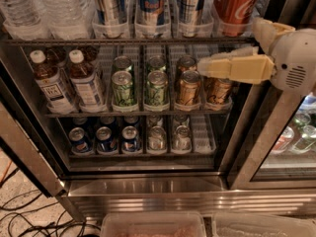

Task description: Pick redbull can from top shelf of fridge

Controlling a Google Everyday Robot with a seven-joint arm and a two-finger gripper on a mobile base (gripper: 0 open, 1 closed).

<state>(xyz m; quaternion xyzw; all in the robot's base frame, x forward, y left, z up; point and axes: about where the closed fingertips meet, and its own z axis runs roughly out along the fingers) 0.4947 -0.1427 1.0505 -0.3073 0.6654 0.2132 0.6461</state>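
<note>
Plainly, your redbull can (191, 3) stood on the top shelf (123, 42) of the fridge (148, 186), just left of the Coca-Cola can (237, 4) and in its own clear lane tray (191, 30). It was tall and slim, with silver and blue-grey panels set in a checked pattern; its top ran out of view, so you saw no lid. It stood upright, its base seated in the tray.

Further left of the Coca-Cola can came a mostly blue slim can (150, 4), then another checked slim can (109, 4) of the same look, then clear water bottles (64, 9).

Your gripper (201, 68) hung below the Coca-Cola can and a little to its right, under the top shelf's front wire and in front of the gold cans (188, 88) on the rack beneath. It pointed leftward, level, and was well apart from the redbull can. It was open.
</note>
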